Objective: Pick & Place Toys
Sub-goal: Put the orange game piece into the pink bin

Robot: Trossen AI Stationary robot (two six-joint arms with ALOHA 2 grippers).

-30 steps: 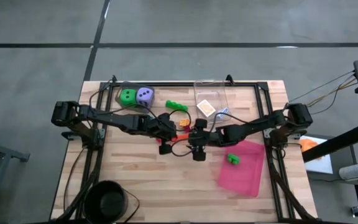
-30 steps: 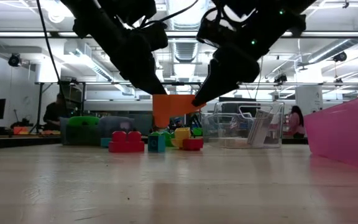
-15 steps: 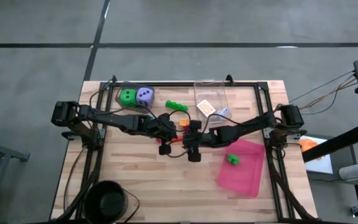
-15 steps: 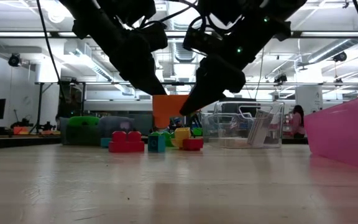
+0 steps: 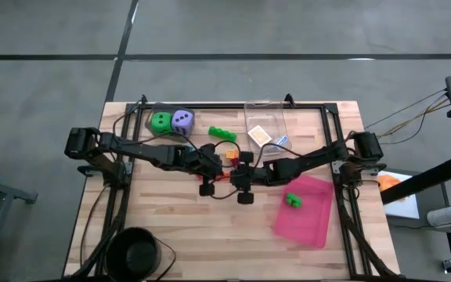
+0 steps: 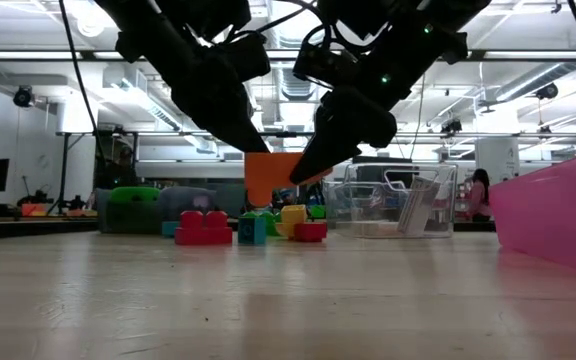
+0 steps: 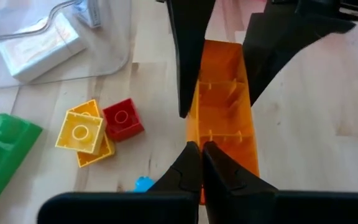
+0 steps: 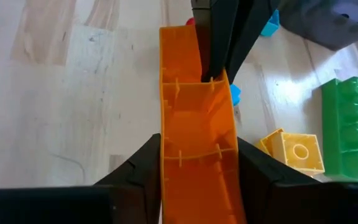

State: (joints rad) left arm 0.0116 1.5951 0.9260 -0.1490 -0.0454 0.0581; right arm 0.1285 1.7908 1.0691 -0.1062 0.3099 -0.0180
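Since 1 s ago the right end effector (image 6: 303, 170) has slid left across the bench (image 5: 171, 219) toward the left one and its jaws have narrowed onto the orange brick (image 6: 273, 178); the left arm hasn't shifted.

Looks like a mid-air handover. The left end effector (image 7: 199, 148) is pressed together, pinching one thin wall of the hollow orange brick, which hangs above the bench centre. That grip sits at one end, prob. to leave the other end free for the partner. In the right wrist view the right end effector (image 8: 197, 158) has a finger on each long side of the orange brick, against or nearly against the walls, so it's pinching across the width. Whether it bears load yet I can't tell.

My read: left should let go only once the right grip is firm, else the brick drops. Then the right arm carries it to the pink tray (image 5: 319, 215), on its own side, where a green brick (image 5: 292, 200) already lies.

Rest of the toys wait at the back of the bench:
- green die (image 5: 161, 121) and purple die (image 5: 182, 120), side by side.
- long green brick (image 5: 221, 132) beside them.
- yellow brick (image 7: 82, 132) touching red brick (image 7: 123, 118), just below the held brick.
- orange-white packet (image 5: 259, 135) inside the clear box (image 5: 265, 110).
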